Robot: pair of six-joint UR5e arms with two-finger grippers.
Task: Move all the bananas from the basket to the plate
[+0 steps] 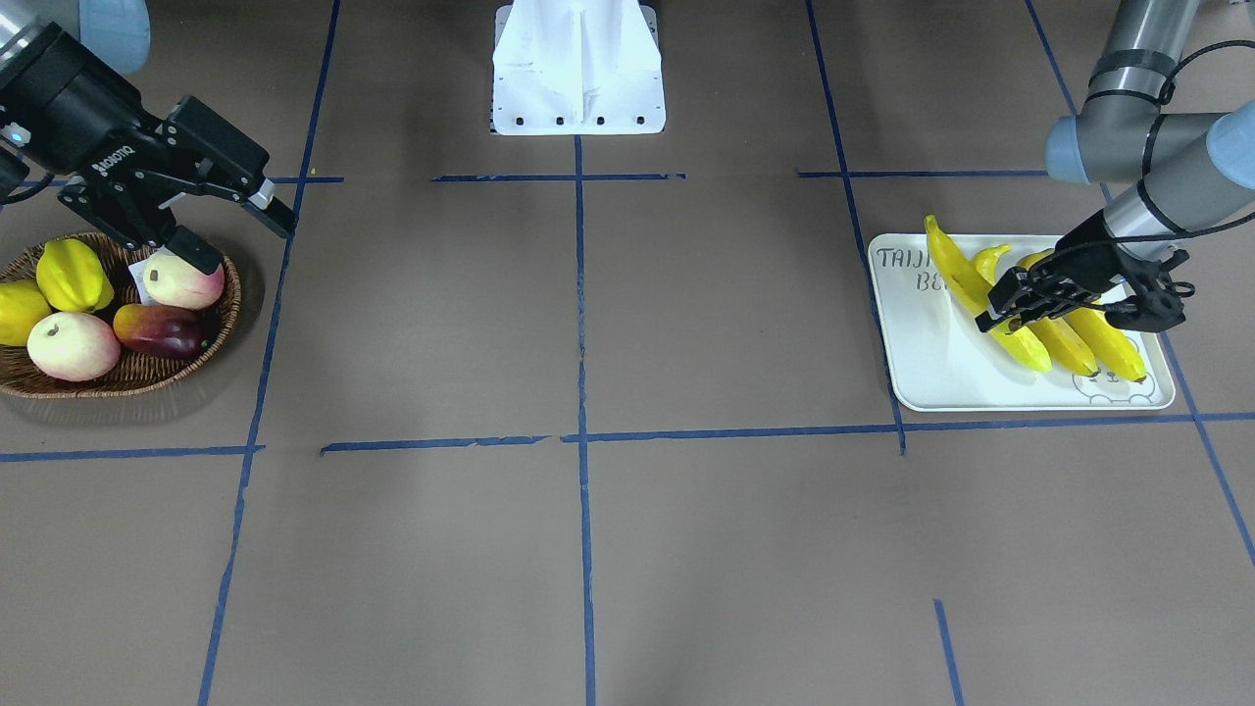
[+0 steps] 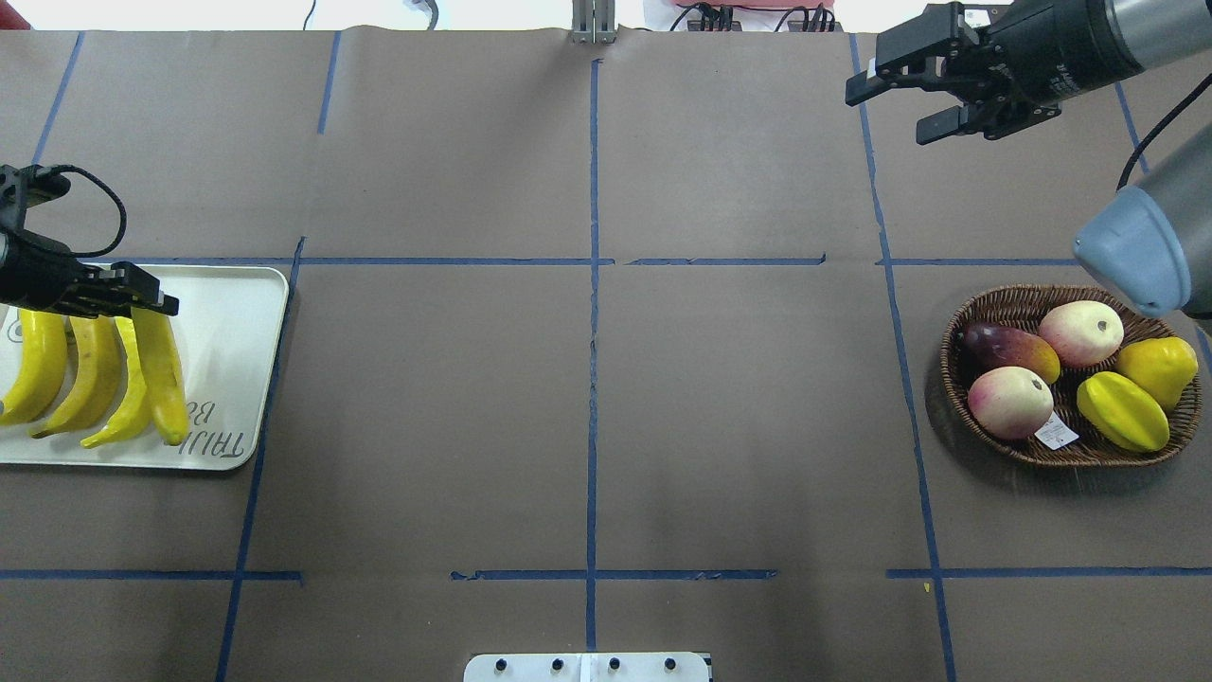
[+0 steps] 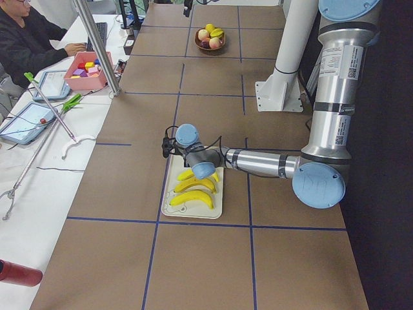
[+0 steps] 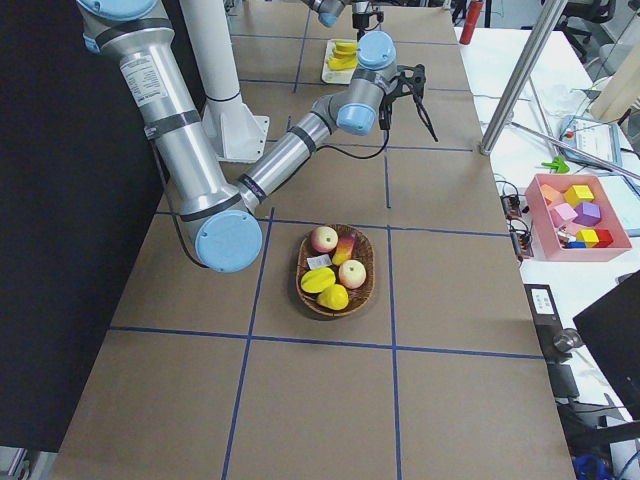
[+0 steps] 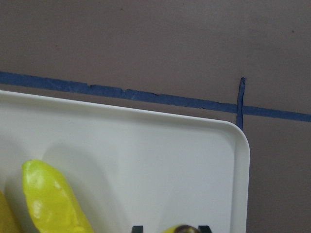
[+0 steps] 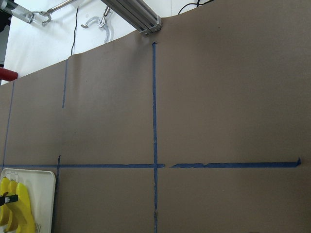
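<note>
Bananas (image 2: 95, 374): three are lying side by side on the plate (image 2: 237, 313), and a fourth is tilted up between the left gripper's jaws, at the counter's (image 2: 587, 426) left end.
Plate lettering: grey "TAIJI" is showing in full, with "BE" beneath it running under the fruit.
Left gripper (image 2: 151, 298): hovering over the banana ends; its jaws are sitting either side of one tip, and I cannot tell whether they are pinching it.
Right gripper (image 1: 240, 235): its jaws are gaping wide and holding nothing, high up and off to the side of the basket; "ROBOTIQ" is showing on its body.
Basket tag (image 2: 1056, 433): white, its print too small to read.
</note>
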